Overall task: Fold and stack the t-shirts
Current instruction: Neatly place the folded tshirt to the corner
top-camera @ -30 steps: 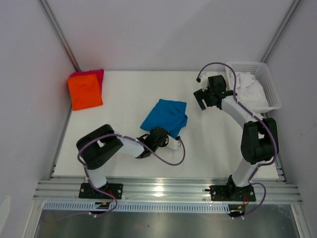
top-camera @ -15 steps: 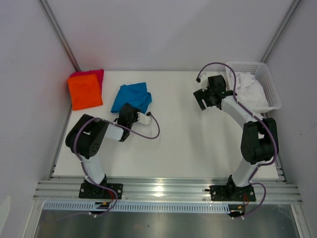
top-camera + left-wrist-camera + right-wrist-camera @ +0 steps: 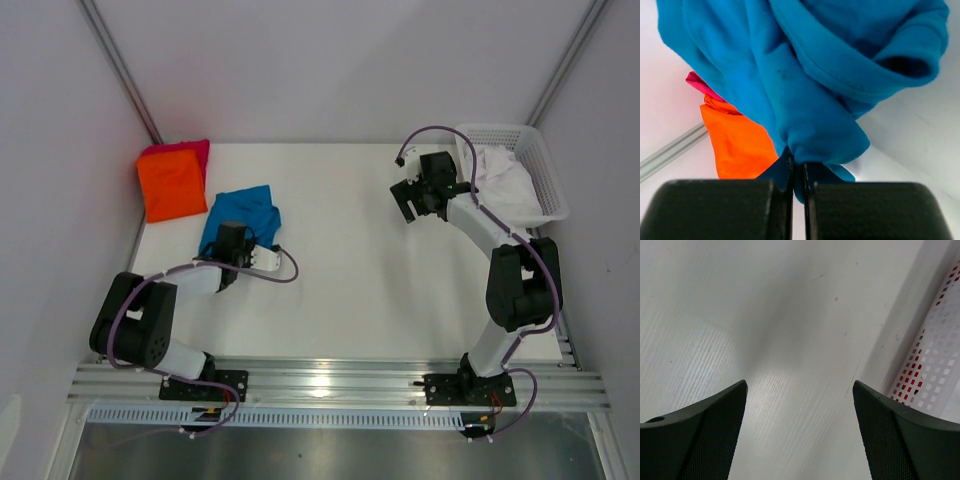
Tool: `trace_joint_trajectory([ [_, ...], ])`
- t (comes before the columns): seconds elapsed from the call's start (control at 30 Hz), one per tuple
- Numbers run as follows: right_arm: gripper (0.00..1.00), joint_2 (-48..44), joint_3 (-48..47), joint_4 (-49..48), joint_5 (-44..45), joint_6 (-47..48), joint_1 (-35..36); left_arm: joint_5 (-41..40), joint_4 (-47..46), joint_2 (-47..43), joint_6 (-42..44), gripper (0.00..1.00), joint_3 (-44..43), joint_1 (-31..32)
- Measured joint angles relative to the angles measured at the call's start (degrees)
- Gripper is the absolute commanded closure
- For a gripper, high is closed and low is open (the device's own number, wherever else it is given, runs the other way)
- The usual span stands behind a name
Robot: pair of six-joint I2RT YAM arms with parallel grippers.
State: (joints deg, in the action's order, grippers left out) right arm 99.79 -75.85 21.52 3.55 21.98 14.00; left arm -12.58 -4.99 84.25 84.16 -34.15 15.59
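My left gripper (image 3: pixel 231 240) is shut on an edge of the folded bright blue t-shirt (image 3: pixel 240 217) and holds it at the left of the table. In the left wrist view the blue t-shirt (image 3: pixel 805 75) hangs from my left gripper (image 3: pixel 798 172). The orange t-shirt (image 3: pixel 172 183) lies folded on the pinkish-red t-shirt (image 3: pixel 192 149) in the back left corner, just left of the blue one. Both show in the left wrist view, orange (image 3: pixel 737 142) and pinkish-red (image 3: pixel 699 84). My right gripper (image 3: pixel 408 203) is open and empty over bare table, as the right wrist view (image 3: pixel 800 440) shows.
A white lattice basket (image 3: pixel 545 170) with white cloth (image 3: pixel 505 185) in it stands at the back right, and its wall shows in the right wrist view (image 3: pixel 935 370). Grey walls close the left, back and right sides. A metal rail runs along the near edge.
My left gripper has carried the blue t-shirt from the table's middle leftward and back, to beside the orange stack. The right arm has not moved.
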Motion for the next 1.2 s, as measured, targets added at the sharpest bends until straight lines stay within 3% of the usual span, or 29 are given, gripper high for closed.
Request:
trace_joint_trajectory([
  [0.23,0.13,0.09,0.0,0.02,-0.04,0.13,0.11,0.98,-14.53,4.57,5.42,1.0,1.79,-3.67],
  [0.53,0.13,0.09,0.0,0.04,0.0,0.13,0.13,5.79,-40.13,23.67,17.99,1.0,-12.33,-8.02],
  [0.8,0.13,0.09,0.0,0.04,-0.02,0.13,0.0,12.57,-51.87,32.94,26.6,1.0,-22.6,-15.02],
  [1.0,0.12,0.09,0.0,0.07,-0.09,0.13,0.0,17.55,-60.04,34.38,28.61,1.0,-23.39,-18.67],
  [1.2,0.13,0.09,0.0,0.11,-0.15,0.11,0.0,21.05,-64.22,39.17,29.14,1.0,-31.12,-20.24],
])
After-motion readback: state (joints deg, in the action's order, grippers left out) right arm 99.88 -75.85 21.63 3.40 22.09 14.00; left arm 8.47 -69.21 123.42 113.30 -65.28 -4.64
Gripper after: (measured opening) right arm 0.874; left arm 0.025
